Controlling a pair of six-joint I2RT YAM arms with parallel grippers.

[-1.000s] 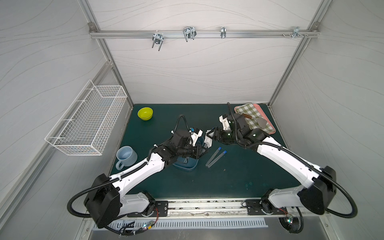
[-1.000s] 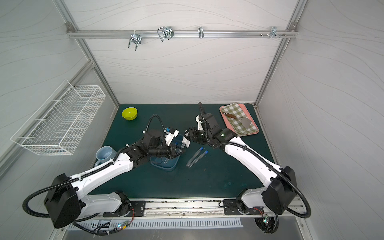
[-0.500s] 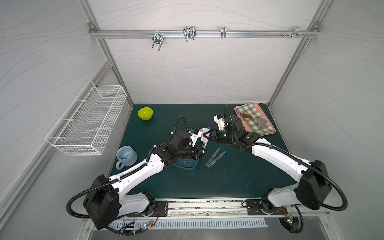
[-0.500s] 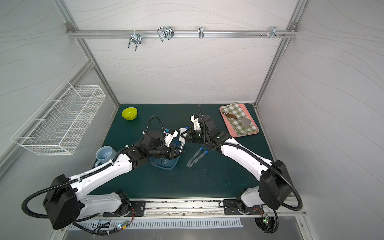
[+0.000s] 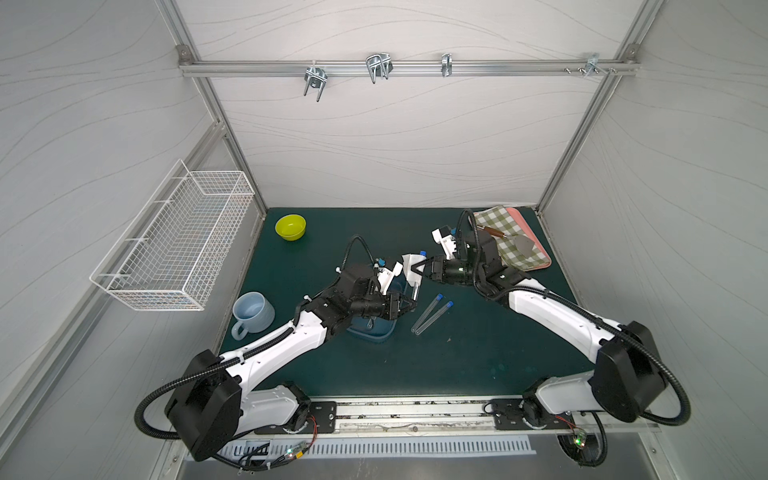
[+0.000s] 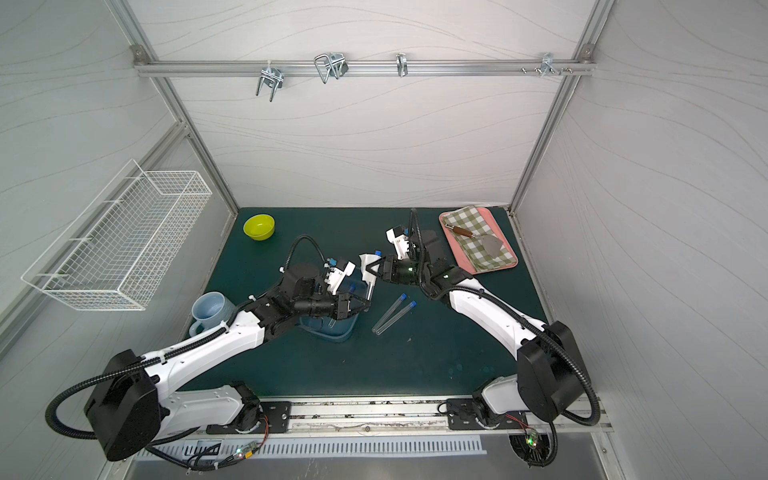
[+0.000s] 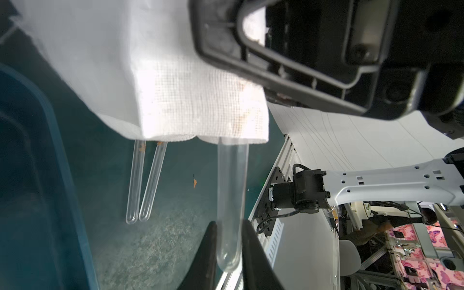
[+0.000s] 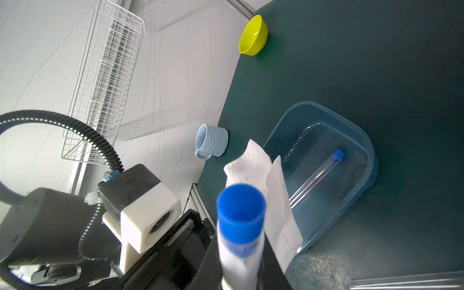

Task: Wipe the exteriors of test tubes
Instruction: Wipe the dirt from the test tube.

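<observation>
Well, the tube (image 7: 231,190) is held off the bench (image 5: 457,365) just beside the tray (image 7: 64,163), its round end pinched in the left fingers (image 7: 206,251). Its capped end rises into the cloth (image 7: 175,88), which the right fingers (image 7: 288,77) clamp round it. Wiping should run along that axis.

Midsection of test tube (image 7: 231,198) inside white gauze (image 7: 180,100)

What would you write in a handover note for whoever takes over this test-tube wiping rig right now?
Left gripper: shut on the rounded end of one test tube.
Right gripper: shut on the white cloth, wrapped round that tube near its blue cap.
Two tubes lie side by side on the mat, probably wiped; one tube waits in the blue tray.
To do: finish this wipe, then the tray tube.
</observation>
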